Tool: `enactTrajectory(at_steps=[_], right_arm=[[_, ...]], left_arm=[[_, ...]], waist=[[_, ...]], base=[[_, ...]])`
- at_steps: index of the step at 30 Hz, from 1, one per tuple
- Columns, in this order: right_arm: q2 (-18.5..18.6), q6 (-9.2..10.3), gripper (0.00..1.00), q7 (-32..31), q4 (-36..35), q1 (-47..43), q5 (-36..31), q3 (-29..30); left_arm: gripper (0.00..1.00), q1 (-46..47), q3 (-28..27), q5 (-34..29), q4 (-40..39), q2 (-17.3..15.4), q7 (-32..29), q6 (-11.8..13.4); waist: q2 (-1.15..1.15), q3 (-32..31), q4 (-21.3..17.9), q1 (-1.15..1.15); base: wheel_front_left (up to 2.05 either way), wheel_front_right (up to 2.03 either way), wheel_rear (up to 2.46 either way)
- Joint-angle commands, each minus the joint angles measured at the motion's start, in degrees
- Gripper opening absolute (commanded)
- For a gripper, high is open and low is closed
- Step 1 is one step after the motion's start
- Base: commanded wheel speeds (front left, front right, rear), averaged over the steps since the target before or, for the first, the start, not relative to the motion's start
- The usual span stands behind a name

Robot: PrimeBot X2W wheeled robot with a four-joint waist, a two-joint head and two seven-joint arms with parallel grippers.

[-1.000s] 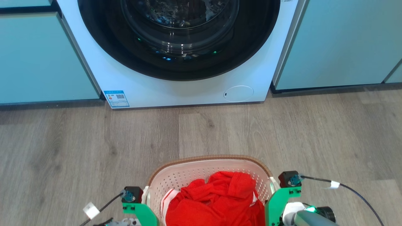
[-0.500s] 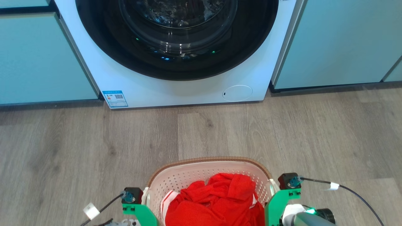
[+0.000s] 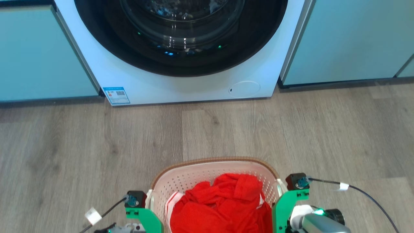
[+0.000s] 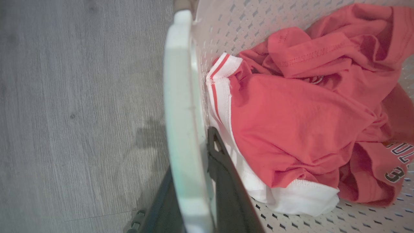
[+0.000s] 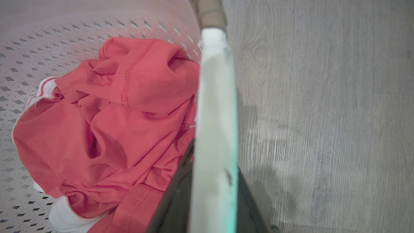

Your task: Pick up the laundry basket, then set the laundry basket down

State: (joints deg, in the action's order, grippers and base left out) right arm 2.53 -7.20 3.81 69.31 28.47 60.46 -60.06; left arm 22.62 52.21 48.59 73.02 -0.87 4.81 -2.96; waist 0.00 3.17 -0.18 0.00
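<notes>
A washing machine stands beyond the wooden floor; nearer, the laundry basket of red clothes is between the two arms. The left claw, pointing down, is clamped on the basket's left handle, one finger inside and one outside, and the right claw grips the right handle likewise.
</notes>
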Motion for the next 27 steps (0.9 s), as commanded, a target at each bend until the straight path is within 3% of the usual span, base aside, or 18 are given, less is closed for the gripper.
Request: enactTrajectory(at_steps=[1,12,27], right_arm=[[0.34,-0.29,0.00,0.78,-0.24,1.58,-0.09,-1.25],[0.34,-0.29,0.00,2.84,1.07,9.37,-0.02,-1.94],[0.34,-0.29,0.00,7.71,3.53,24.85,-1.89,-1.42]], left_arm=[[0.00,4.00,-0.84,0.33,-0.10,-2.00,1.13,0.83],[0.00,11.53,-0.56,0.12,0.06,-2.00,3.06,1.46],[0.00,26.90,0.06,-2.05,0.37,-2.13,7.32,2.91]], waist=[[0.00,0.83,0.01,0.00],[0.00,10.75,-0.06,0.00],[0.00,31.81,0.69,0.00]], base=[[0.00,0.00,0.00],[0.00,0.00,0.00],[0.00,0.00,0.00]])
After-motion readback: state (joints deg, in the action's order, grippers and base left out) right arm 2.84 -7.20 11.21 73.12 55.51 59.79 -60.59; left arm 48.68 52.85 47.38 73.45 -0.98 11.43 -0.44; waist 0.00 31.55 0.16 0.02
